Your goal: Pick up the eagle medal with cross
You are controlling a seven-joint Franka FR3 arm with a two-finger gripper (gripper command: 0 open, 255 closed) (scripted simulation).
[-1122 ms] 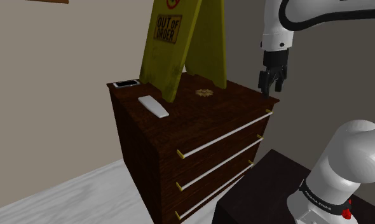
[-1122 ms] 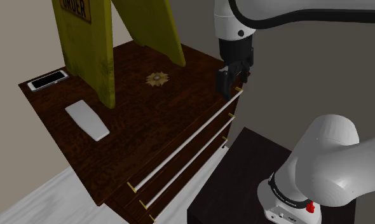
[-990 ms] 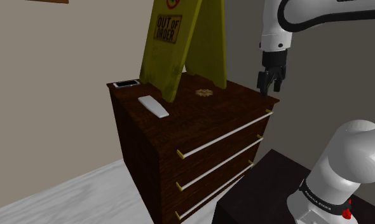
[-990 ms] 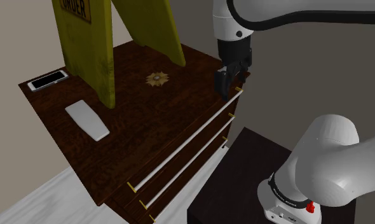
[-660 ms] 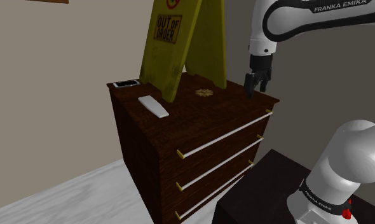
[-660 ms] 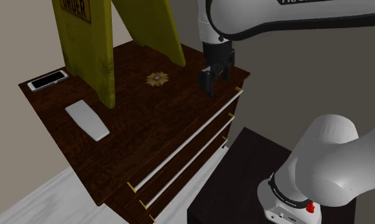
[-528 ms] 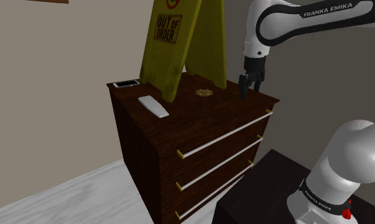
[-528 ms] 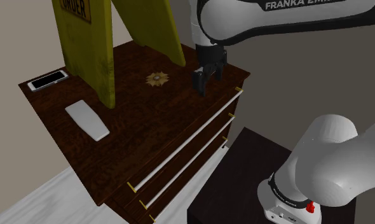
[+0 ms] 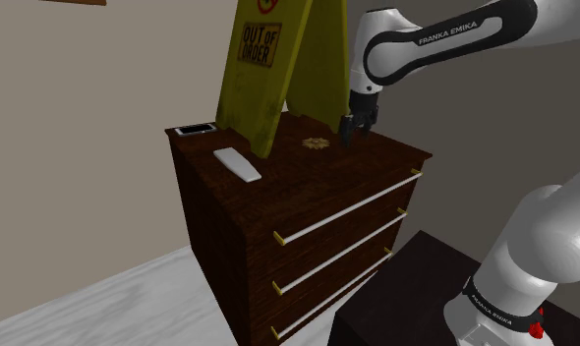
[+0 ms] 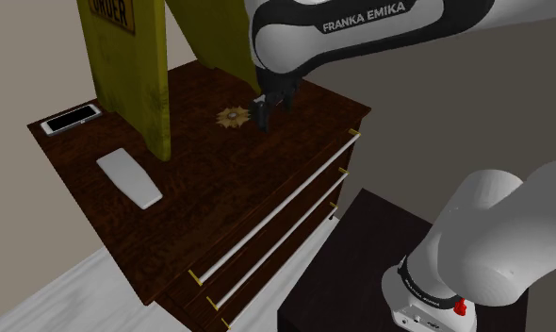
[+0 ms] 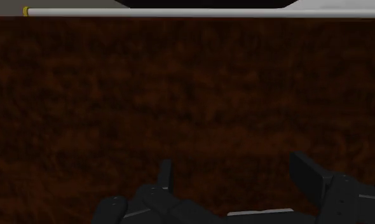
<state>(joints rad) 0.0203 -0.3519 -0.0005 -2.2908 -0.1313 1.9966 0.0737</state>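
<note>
The medal (image 9: 317, 144) lay flat on the dark wooden top of the dresser (image 9: 308, 192), near its back edge and close to the foot of a yellow folding sign (image 9: 263, 69) that stood on the same top. The gripper (image 9: 348, 131) pointed down and hung low over the wood, just beside the medal on the shoulder view's right. In the second exterior view the gripper (image 10: 264, 115) stood just to the right of the medal (image 10: 234, 117); whether they touched could not be told. In the wrist view the fingers (image 11: 165, 173) stood spread apart, with bare wood between them and nothing grasped. A flat white slab (image 9: 237, 164) and a phone (image 9: 195, 129) lay well away from the medal, past the sign
</note>
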